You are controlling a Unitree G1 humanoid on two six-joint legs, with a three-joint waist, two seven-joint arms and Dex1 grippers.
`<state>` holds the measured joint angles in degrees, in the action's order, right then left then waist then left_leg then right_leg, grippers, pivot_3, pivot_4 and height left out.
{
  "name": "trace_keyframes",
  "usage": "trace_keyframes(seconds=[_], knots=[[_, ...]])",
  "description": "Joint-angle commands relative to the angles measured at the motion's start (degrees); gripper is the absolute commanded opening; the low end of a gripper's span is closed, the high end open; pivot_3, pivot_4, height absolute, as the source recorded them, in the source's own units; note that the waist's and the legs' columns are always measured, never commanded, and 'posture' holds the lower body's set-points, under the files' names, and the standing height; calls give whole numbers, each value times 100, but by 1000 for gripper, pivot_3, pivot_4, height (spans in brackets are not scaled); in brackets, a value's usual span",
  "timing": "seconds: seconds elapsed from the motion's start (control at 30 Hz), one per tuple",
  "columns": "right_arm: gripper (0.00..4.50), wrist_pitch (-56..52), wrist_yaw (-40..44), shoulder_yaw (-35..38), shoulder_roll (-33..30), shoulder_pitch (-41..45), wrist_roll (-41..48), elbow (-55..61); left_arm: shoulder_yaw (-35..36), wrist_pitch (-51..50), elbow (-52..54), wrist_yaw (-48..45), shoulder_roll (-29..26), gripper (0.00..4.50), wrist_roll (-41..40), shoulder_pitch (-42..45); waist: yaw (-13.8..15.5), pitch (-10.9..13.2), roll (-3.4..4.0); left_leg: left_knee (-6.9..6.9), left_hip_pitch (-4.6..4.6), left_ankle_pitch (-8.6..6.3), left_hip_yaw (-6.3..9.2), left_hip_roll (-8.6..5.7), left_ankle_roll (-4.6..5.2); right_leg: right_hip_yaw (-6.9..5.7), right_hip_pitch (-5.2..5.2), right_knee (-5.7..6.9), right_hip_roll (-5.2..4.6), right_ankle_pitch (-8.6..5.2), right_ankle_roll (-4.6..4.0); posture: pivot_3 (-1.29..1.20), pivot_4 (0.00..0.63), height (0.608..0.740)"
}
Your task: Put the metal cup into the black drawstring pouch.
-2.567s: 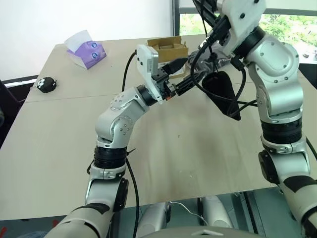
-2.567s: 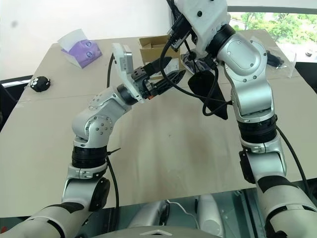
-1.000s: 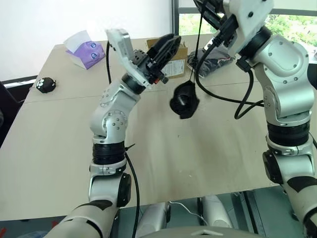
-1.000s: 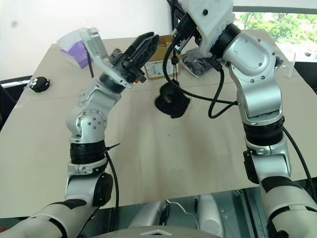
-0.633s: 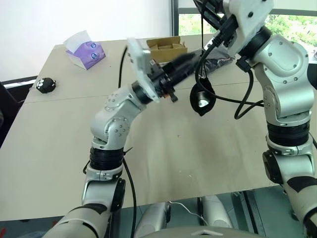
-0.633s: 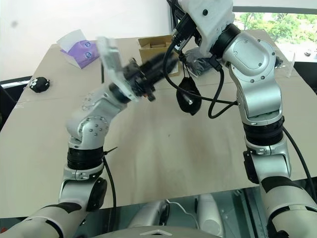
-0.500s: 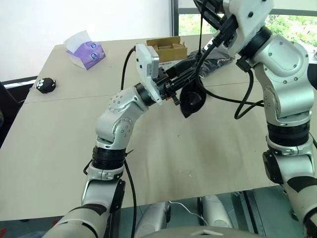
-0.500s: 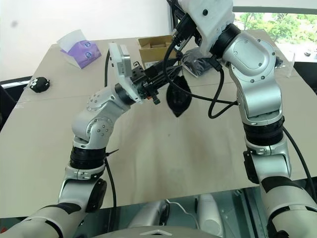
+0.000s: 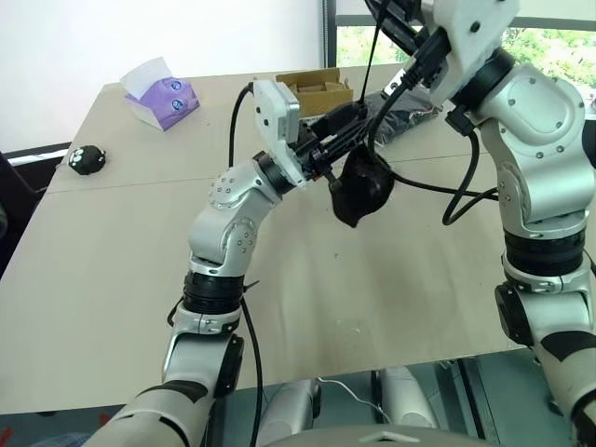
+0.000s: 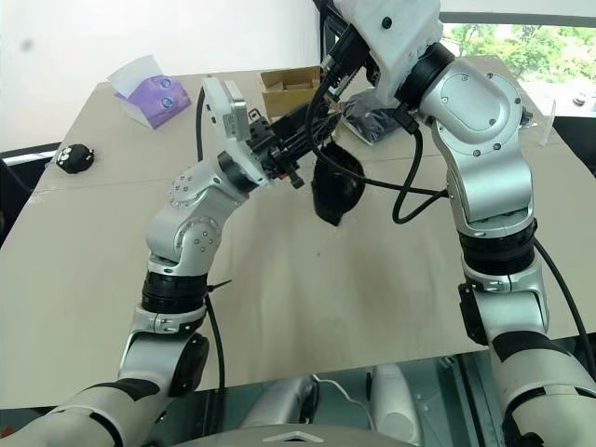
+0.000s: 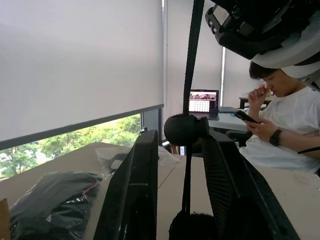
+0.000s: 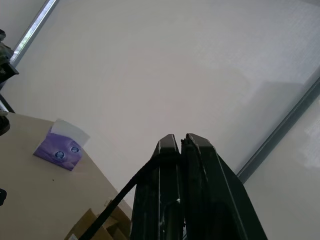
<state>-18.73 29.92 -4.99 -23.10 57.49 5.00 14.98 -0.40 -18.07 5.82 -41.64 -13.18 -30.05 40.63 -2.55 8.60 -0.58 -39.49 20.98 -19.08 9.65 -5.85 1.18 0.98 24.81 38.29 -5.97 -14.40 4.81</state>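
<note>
Since a second ago my left gripper has barely moved and sits at the cord just above the pouch, and the pouch itself no longer swings out with its mouth toward me. It hangs in the air over the table, bunched and rounded, between my two arms.

My right gripper is high up, its fingers pressed together and pinching the cord, which runs down from between them; the pouch dangles from that cord. Over the last second this arm has not shifted.

My left gripper's fingers stand partly apart, one on each side of the cord, with the round cord stopper between them near their tips. I cannot tell whether they actually press on the stopper or merely bracket it. Below them, in the left wrist view, the dark top of the pouch shows.

I cannot see the cup; the pouch looks bulged, but what fills it is hidden.

On the table behind are a cardboard box, a purple tissue pack, a small black object near the left edge, and a plastic-wrapped black bundle by the box. Through the left wrist view a person sits at a desk looking at a phone, a laptop behind.
</note>
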Motion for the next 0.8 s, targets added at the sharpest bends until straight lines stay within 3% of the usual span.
trace_keyframes(seconds=[0.03, 0.5, 0.53, 0.6, 0.8], knots=[[0, 22, 22, 92, -26, 91, 47, 210, 111, 119, 188, 28, 56, 1349, -112, 155, -1, 0, 0, 0, 0, 0, 0, 0, 0, 1, 0, 0, 0, 0, 0, 0, 150, 740], [0, -15, 70, 50, -4, 99, 15, 177, 65, 105, 111, 59, 209, 1349, -133, 216, 2, 0, 0, 0, 0, 0, 0, 0, 0, 0, 0, 0, 1, 0, 0, 0, 150, 740], [0, -7, 70, 49, -3, 98, 11, 168, 69, 78, 119, 61, 210, 834, -151, 191, 1, 0, 0, 0, 0, 0, -1, 0, 0, 1, 0, 0, 1, 0, 0, 0, 150, 740], [0, -1, 68, 51, -1, 94, 8, 165, 73, 65, 144, 55, 183, 280, -138, 155, 0, 0, 0, 0, 0, 0, 0, 0, 0, 0, 0, 0, 1, 0, 0, 0, 150, 740], [0, 42, 56, 66, 10, 98, 5, 145, 52, 92, 120, 94, 99, 165, -3, 107, 0, 0, 0, 0, 0, 0, 0, 0, 0, 1, 0, 0, 1, 0, 0, 0, 150, 740]])
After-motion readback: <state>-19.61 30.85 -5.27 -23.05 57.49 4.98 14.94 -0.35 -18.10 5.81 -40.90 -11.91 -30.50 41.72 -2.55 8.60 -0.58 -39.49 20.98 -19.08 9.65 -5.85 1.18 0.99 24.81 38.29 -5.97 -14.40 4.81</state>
